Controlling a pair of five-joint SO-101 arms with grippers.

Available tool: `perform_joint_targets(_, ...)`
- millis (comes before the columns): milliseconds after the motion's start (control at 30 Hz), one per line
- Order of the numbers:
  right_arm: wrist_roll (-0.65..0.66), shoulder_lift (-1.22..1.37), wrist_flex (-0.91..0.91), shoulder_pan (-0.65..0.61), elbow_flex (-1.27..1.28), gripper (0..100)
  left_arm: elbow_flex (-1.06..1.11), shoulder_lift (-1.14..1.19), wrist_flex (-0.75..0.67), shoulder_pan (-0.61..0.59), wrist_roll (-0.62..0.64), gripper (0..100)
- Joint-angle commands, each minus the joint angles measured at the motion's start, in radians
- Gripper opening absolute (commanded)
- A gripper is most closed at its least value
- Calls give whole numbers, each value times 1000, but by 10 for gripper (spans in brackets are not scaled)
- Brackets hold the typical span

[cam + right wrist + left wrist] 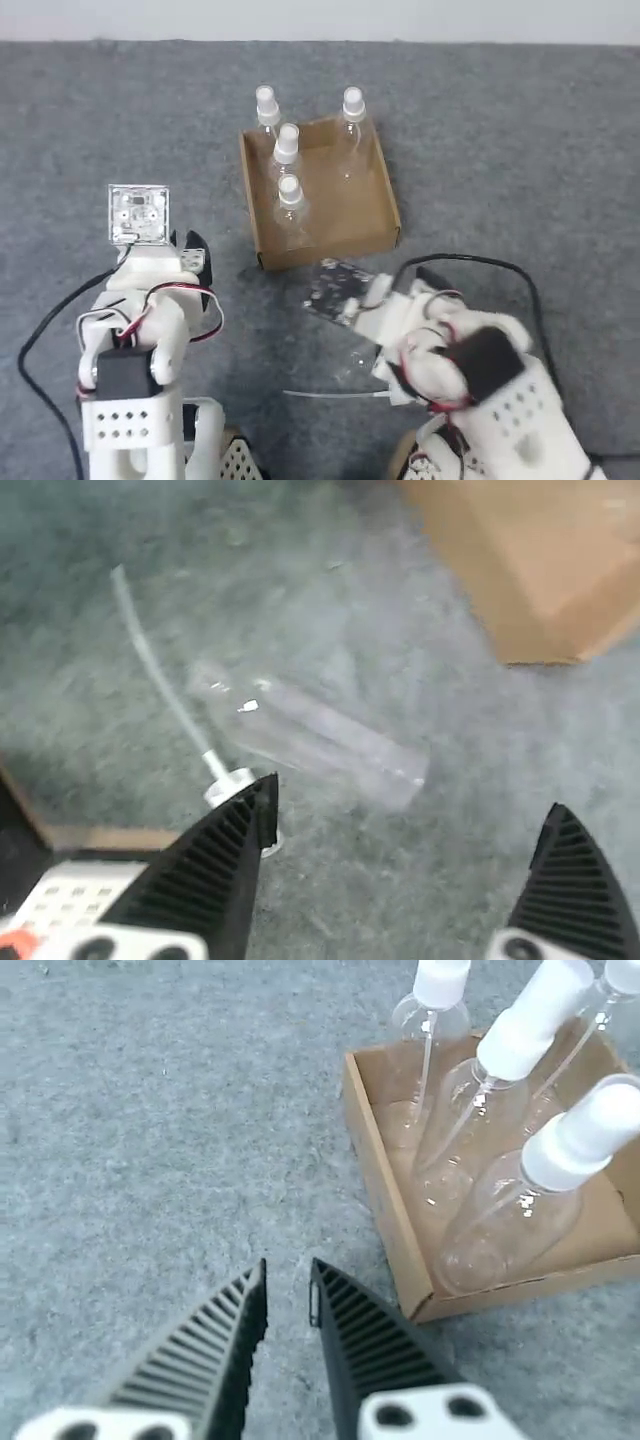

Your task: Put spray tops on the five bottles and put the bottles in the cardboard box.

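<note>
1. The fifth bottle (320,735) lies on its side on the grey carpet (150,1110), just in front of the cardboard box (247,195). It has no top on.
2. Its spray top (232,785) lies right beside it, w/ the long dip tube (150,660) trailing off across the carpet.
3. The right gripper (412,800) sits over the pair w/ jaws spread wide and nothing in them.
4. The left gripper (288,1265) is parked near the box's side, jaws barely parted and empty.
5. The four capped bottles (290,215) stand in the box.
6. Handling, as I judge it:
   - The bottle looks like thin clear plastic: empty, v. light, smooth and round. It'll prob. roll or squirt out of a hard pinch.
   - Take it across the mid-body w/ moderate squeeze.
   - The top is small and rigid, so grip it by the white collar. Never grip the tube, which is thin, bendy and would flex away.
7. Views:
   - The right wrist view gives the bottle's outline and the tube's curve clearly. In the high view the bottle is a faint glint.
   - I can't quite tell which end is the neck.
   - The high view gives the bottle count and the box layout.
   - The left wrist view shows the tubes seated inside the boxed bottles.
</note>
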Motion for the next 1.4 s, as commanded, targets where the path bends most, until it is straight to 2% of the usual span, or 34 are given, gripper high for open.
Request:
perform_joint_targets(0, 34, 76, 4, -81, -8, 351, -5, -18, -25, -3, 15, 59)
perform_joint_targets(233, 175, 153, -1, -104, 40, 351, -5, -18, -23, -5, 15, 59)
perform_joint_targets(367, 226, 148, -71, -104, 144, 351, -5, -18, -21, -5, 15, 59)
perform_joint_targets(700, 230, 157, -289, -101, 302, 351, -4, -18, -20, -5, 15, 59)
perform_joint_targets(1367, 224, 159, -479, -96, 483, 351, 5, -18, -21, -3, 15, 61)
